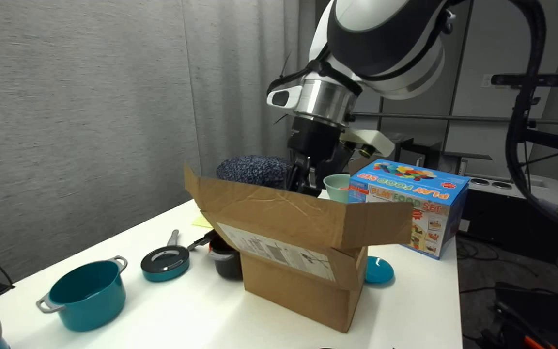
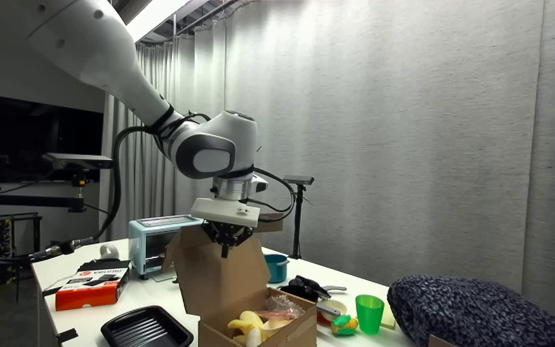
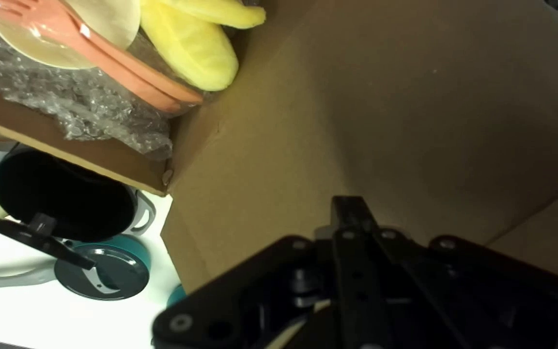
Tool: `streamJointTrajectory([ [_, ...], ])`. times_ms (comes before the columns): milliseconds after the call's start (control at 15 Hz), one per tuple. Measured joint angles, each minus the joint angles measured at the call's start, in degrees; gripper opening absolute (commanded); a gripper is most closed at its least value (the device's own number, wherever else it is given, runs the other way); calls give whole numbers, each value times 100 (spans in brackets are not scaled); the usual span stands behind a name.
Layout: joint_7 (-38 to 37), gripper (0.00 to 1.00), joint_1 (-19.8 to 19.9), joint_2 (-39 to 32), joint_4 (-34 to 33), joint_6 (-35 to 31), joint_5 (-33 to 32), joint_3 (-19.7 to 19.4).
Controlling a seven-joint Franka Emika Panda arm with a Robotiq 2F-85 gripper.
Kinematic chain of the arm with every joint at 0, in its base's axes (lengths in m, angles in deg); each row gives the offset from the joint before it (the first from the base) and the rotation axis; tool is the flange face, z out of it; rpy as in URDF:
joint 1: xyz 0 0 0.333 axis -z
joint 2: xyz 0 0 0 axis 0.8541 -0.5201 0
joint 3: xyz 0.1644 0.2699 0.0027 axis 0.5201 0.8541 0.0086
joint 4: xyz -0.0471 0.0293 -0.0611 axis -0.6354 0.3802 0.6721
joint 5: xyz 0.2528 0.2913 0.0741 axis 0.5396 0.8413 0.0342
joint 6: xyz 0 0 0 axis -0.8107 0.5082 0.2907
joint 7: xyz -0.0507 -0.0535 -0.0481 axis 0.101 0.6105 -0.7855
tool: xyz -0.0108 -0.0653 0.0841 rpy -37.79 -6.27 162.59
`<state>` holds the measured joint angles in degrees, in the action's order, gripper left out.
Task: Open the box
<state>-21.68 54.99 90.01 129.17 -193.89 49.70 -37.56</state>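
My claw (image 2: 225,251), pinched together, hangs near the inside of the raised lid (image 2: 224,279) of the box (image 1: 298,293) on the tabletop (image 1: 182,310), so I judge the opening nearly finished, needing only a light outward push, then retreat.

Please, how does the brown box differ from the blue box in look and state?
In look, the brown box is plain except for a white label, while the blue box bears coloured pictures and lettering. In state, the brown box is open, its lid raised and a banana showing inside; the blue box shows no contents, though whether it is shut all round I cannot tell. Both stand on the white table.
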Motion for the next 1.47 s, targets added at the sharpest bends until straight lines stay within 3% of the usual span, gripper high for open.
streamJointTrajectory([
  [200, -47, 0, -23, -96, 185, -555, -25, 8],
  [467, -808, 0, -32, -474, 194, -1264, 9, 30],
  [667, -1291, 0, -28, -765, 10, -1218, 177, 67],
  [933, -1356, 0, -1, -1047, -306, -1002, 439, 251],
  [1467, -1335, 0, 81, -1256, -436, -345, 108, 342],
])
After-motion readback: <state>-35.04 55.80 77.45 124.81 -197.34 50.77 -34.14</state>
